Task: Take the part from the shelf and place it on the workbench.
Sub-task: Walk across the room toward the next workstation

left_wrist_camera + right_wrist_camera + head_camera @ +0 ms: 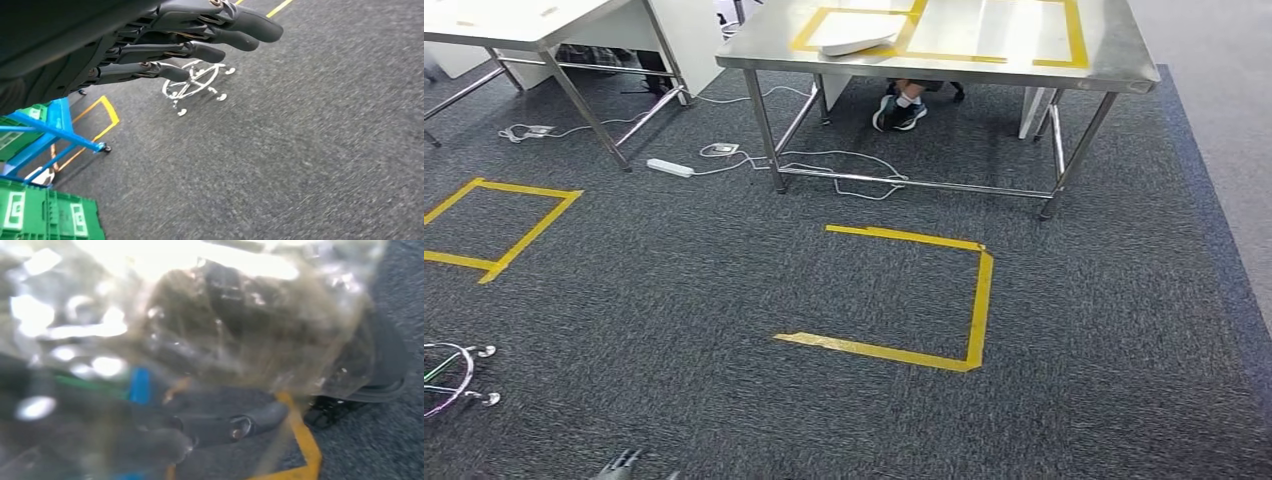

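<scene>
The part [210,325] is a dark item sealed in a clear, glossy bag, seen in the right wrist view pressed close against the camera. The right hand [215,425] holds it: dark fingers curl under the bag's lower edge. How much of the bag the fingers enclose cannot be told, as glare and blur mask the contact.

The left hand [190,45] hangs over the floor with its fingers extended, slightly apart, holding nothing.

Risk assessment:
- The slick film could slide through the fingers during walking, and the part would drop onto the carpet.
- Cables [824,165] and a power strip [669,167] lie on the floor beside the table legs; a foot placed too far forward could snag them.
- A person's shoes [901,112] show beneath the workbench [1114,45], so clearance there is limited.

Surface and room: the steel workbench stands ahead, its top marked with yellow tape frames; a white object [856,40] already lies in 1 frame. A yellow tape outline [976,300] marks the dark grey carpet before it. A second table [514,25] stands to the left.
</scene>
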`<action>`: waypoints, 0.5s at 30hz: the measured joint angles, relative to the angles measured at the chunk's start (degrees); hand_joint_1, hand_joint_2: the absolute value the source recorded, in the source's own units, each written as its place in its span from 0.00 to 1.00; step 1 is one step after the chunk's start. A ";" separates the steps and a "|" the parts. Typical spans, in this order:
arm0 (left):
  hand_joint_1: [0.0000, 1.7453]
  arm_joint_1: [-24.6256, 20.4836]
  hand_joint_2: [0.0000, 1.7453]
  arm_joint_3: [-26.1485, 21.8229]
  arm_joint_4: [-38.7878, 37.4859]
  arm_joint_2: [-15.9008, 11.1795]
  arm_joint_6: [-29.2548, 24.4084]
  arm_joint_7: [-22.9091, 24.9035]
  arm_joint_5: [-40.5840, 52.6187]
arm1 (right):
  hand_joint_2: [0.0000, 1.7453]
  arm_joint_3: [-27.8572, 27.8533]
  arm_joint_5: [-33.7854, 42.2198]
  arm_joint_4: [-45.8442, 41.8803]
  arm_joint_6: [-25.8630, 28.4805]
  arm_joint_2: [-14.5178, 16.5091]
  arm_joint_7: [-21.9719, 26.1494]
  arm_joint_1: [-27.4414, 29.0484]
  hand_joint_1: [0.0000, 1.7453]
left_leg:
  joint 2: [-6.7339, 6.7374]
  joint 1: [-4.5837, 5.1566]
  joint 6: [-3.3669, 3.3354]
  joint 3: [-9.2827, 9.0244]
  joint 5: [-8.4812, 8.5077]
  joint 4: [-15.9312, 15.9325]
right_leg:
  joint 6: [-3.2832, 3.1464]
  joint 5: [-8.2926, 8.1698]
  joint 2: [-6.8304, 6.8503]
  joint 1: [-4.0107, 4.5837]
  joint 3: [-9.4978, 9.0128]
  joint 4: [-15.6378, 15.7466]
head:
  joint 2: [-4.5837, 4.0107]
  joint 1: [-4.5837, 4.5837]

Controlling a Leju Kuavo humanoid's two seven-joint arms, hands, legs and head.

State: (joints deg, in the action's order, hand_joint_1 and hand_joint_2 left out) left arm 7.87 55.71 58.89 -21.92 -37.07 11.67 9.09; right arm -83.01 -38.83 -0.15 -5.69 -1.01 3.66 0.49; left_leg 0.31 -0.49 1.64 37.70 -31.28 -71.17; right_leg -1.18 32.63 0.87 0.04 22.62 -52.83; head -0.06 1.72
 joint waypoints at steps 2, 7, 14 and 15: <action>0.00 -0.11 0.00 -0.05 -0.15 0.02 0.00 0.01 0.00 | 0.00 0.09 0.38 0.00 -0.10 0.00 -0.08 -0.01 0.00 | -0.05 -0.09 -0.22 -4.82 2.35 6.72 | 0.30 0.13 0.00 -0.05 0.79 -0.90 | 0.01 0.03; 0.00 -0.55 0.00 -0.08 -0.44 0.06 0.00 0.02 0.00 | 0.00 0.52 1.23 0.00 -0.22 -0.13 -0.11 -0.22 0.00 | -0.19 0.07 -1.33 -8.75 2.52 14.41 | 0.80 0.38 -0.06 0.33 1.75 -2.04 | 0.02 -0.08; 0.00 -1.10 0.00 -0.03 -0.63 0.28 0.00 0.02 -0.02 | 0.00 1.34 2.08 0.00 -0.11 -0.28 -0.13 -0.31 0.00 | -0.14 0.51 -2.08 -8.16 2.74 14.53 | 1.38 -0.31 -0.21 -0.07 2.42 -1.64 | 0.02 -0.14; 0.00 -1.14 0.00 -0.02 -0.65 0.29 0.00 0.03 -0.07 | 0.00 1.41 2.19 0.00 -0.06 -0.28 -0.13 -0.32 0.00 | -0.14 0.56 -2.18 -8.09 2.79 14.53 | 1.49 -0.38 -0.22 -0.11 2.49 -1.63 | 0.02 -0.14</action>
State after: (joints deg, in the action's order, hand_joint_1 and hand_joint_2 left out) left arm 6.72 55.69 58.24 -21.63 -37.07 11.70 9.03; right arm -81.59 -36.64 -0.15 -5.75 -1.29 3.53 0.18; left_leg 0.17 0.07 -0.53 29.60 -28.49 -56.64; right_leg 0.31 32.25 0.66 -0.07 25.11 -54.46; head -0.04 1.58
